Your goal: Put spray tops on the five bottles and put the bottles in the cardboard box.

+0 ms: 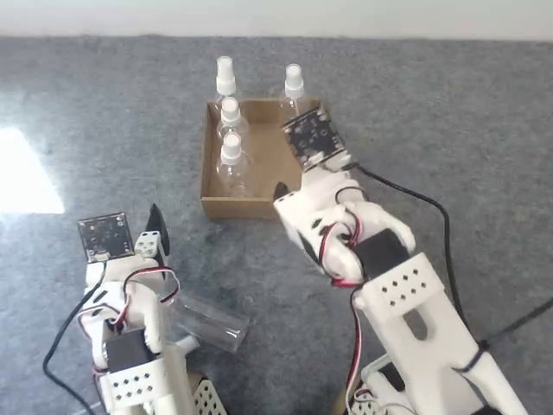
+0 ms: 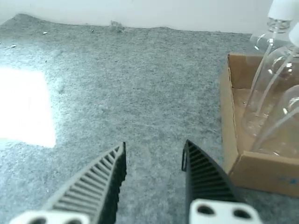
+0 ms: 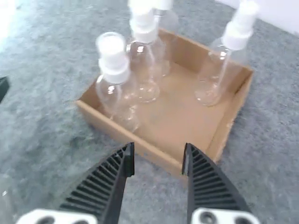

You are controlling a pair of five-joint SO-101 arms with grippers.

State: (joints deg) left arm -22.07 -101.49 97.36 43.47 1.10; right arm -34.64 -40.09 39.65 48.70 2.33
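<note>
Lying on its side beside the left arm's base, the bottle [image 1: 210, 322] rests crosswise behind the open, empty left end effector [image 2: 154, 145], the nearer one.

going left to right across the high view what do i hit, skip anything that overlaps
bright patch of light on the table → left claw → cardboard box → right arm's black cable
</note>
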